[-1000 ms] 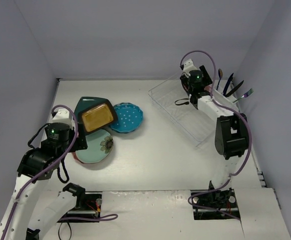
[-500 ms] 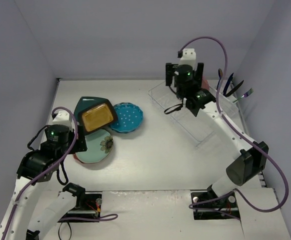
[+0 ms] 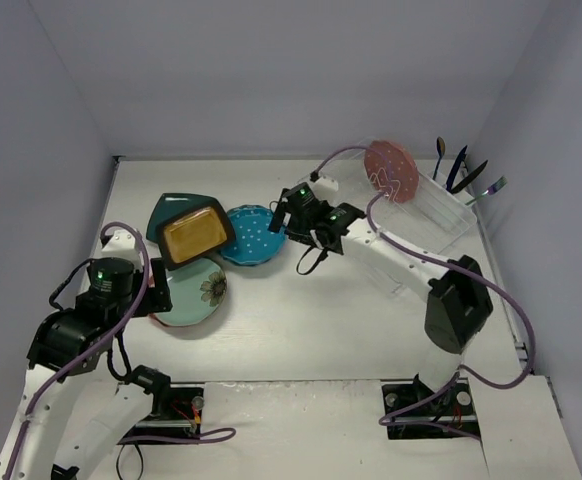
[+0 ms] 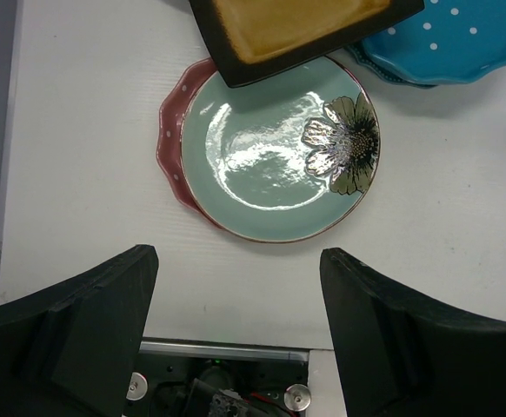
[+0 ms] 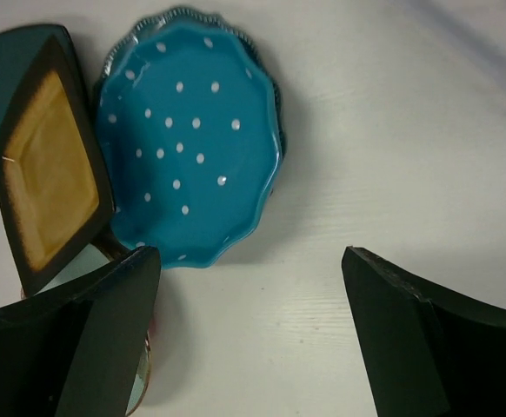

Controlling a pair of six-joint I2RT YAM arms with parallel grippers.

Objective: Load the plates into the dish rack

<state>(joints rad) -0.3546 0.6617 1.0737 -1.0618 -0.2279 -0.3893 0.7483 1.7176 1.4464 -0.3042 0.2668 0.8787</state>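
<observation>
A pink dotted plate [image 3: 391, 170] stands on edge in the clear dish rack [image 3: 441, 212] at the back right. Left of centre lie a teal-blue dotted plate [image 3: 251, 235] [image 5: 188, 139], a mustard-yellow square plate [image 3: 193, 235] [image 5: 49, 174] on a dark teal one [image 3: 168, 208], and a mint flower plate [image 3: 193, 295] [image 4: 275, 148] on a reddish dotted plate [image 4: 170, 148]. My right gripper [image 3: 291, 222] [image 5: 249, 339] hangs open and empty beside the blue plate's right edge. My left gripper [image 3: 161, 288] [image 4: 238, 339] is open and empty, on the near side of the mint plate.
Several utensils [image 3: 461, 170] stick up from the rack's far right end. The left arm's base mount [image 4: 218, 382] lies below the left fingers at the table's near edge. Grey walls close in the table on three sides.
My right arm has left the dish rack and swung left to the teal-blue plate, jaws opened. The pink plate now stands uncovered in the rack. The left arm has barely shifted.
</observation>
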